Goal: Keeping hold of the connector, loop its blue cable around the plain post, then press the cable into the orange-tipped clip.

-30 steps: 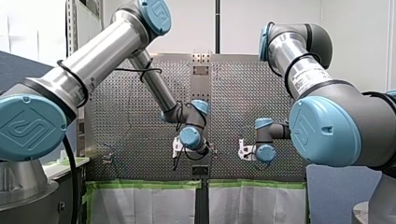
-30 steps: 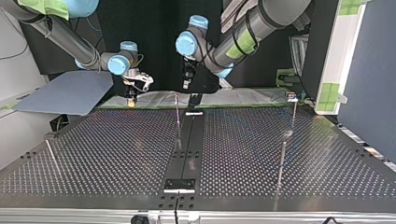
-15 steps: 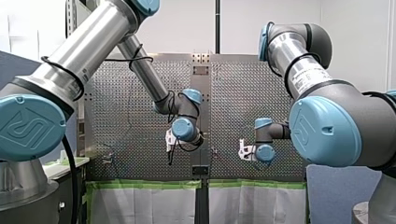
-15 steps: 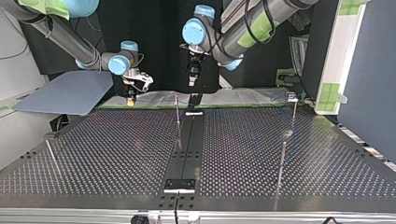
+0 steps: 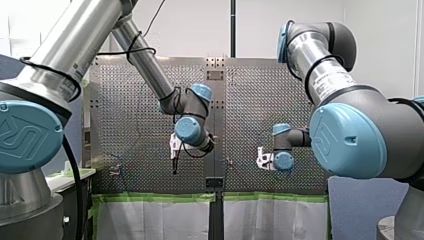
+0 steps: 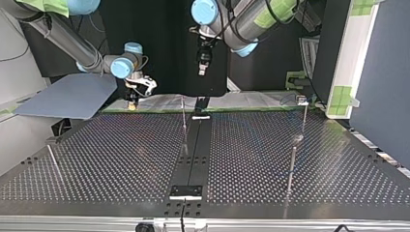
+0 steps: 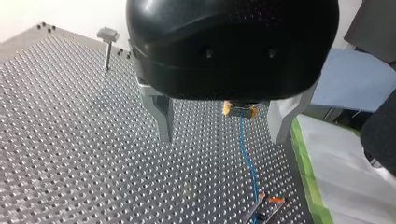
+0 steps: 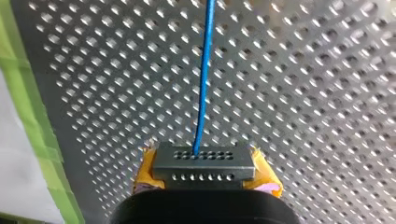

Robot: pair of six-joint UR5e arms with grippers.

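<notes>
My right gripper (image 8: 204,171) is shut on the grey connector (image 8: 204,161), held between its yellow pads (image 8: 145,173). The blue cable (image 8: 204,70) runs straight ahead from the connector, over the perforated table. In the left wrist view the held connector (image 7: 240,110) shows far off between my fingers, and its cable (image 7: 248,161) leads down to the orange-tipped clip (image 7: 275,199). My left gripper (image 7: 222,137) is open and holds nothing; it hangs high above the table (image 6: 203,67). A post (image 7: 107,44) with a flat head stands well beyond it.
Several thin posts stand on the table in the top view: one at the middle (image 6: 183,118), two at the right (image 6: 292,164), one at the left (image 6: 53,162). Green tape (image 6: 145,108) lines the table's far edge. A blue-grey panel (image 6: 67,99) lies at the far left.
My left arm has lifted its open gripper up from the table and swung it toward the front view's left. My right gripper has stayed almost in place with the connector.
</notes>
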